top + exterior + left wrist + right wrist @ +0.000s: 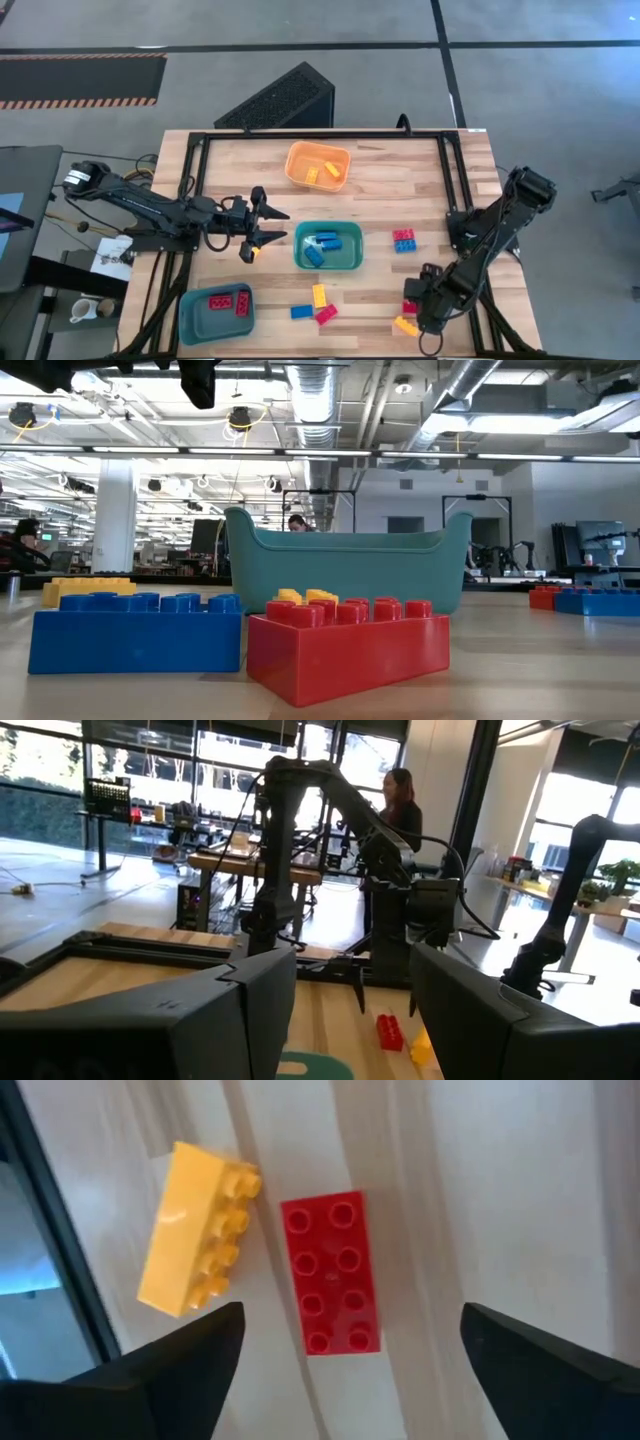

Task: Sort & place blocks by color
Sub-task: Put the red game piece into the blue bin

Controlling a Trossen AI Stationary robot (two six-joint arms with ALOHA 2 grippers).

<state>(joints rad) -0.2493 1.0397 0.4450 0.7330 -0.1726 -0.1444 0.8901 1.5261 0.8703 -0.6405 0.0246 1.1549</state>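
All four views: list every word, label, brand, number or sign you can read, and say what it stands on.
No readable text in any view.
The red brick and yellow brick under the open right gripper show plain studs, no legible marking.
The orange bin, teal bin and blue bin carry no labels.
Paper by the table's left edge: too small to read.

Bare wood is lying open either side of the red brick [330, 1273] between the right gripper [345, 1345]'s spread fingers. A tipped yellow brick [190, 1230] is crowding just beside its outer finger.

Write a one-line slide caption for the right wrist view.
Open right hand poised over a red block, studs up, with a yellow block lying on its side beside it.
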